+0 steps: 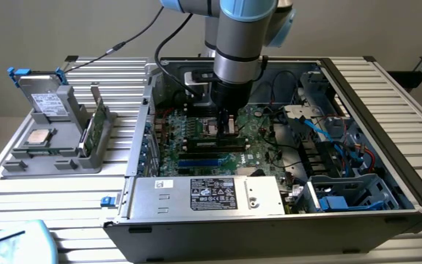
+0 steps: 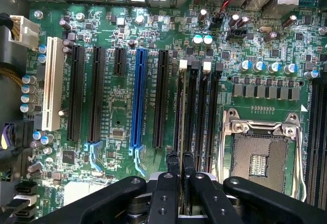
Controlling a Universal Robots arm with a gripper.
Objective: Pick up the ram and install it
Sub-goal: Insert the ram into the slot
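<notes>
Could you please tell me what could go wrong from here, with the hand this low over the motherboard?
1. The hand hangs close over the black memory slots, right beside the open processor socket; a sideways slip could damage its exposed contacts.
2. If it is misaligned with a slot, any downward press could strain the motherboard.

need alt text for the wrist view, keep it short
The tool, shut to a narrow gap, hangs over the black memory slots of a green motherboard; whether it holds anything cannot be seen. To either side lie an empty processor socket and a row of expansion slots, including a blue slot.
</notes>
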